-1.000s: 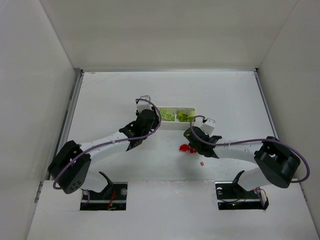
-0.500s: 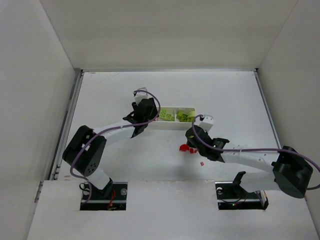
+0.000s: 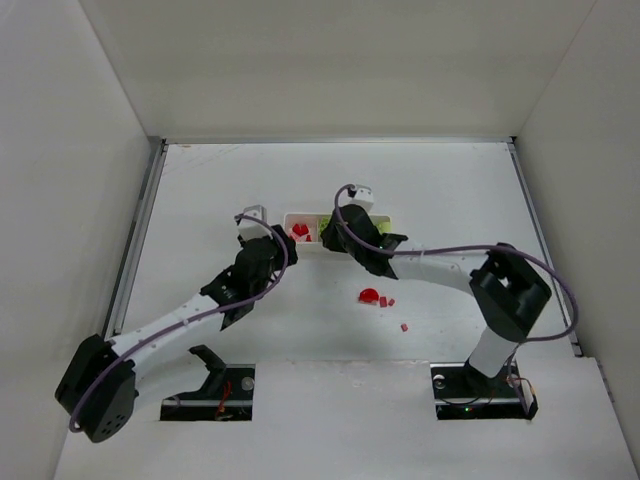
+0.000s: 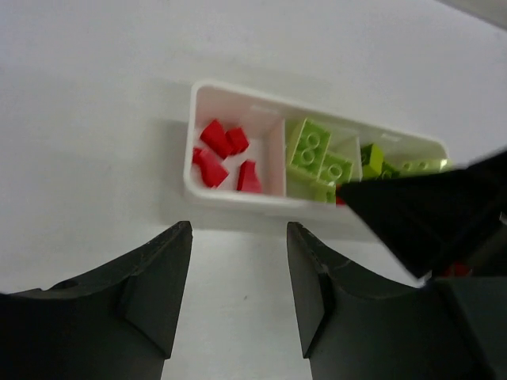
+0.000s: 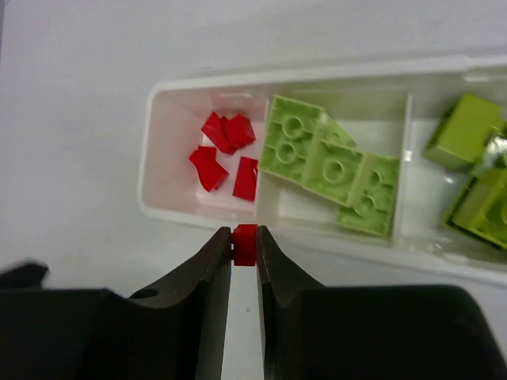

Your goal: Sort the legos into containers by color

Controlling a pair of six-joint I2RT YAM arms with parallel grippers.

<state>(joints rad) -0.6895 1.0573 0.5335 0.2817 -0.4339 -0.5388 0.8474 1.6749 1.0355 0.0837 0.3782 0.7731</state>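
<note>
Loose reds: nearest the arms' bases, a rounder red piece [image 3: 370,296] lies on the white surface [image 3: 450,190]. It has smaller red bits [image 3: 387,301] just to its right and one more speck nearer. All of them are well apart from the tray on its near side.
Left end effector [image 4: 238,229]: fingers apart, nothing between them. It hangs on the near side of the tray's left end, looking down at the compartment of reds.
Right end effector [image 5: 244,237]: clamped tight on a tiny red brick [image 5: 245,245], pinched right at the fingertips. It sits just short of the tray's near wall, about level with the divider between the left and middle compartments.
Tray [image 5: 150,190]: long, white and low-walled, lying left to right across the surface in three compartments.
Left compartment: a handful of red pieces [image 5: 226,150], bunched together.
Middle compartment: flat lime-green bricks [image 5: 329,166], studs up, lying side by side.
Right compartment: more lime-green ones, tilted against each other, only partly in the right wrist view.
</note>
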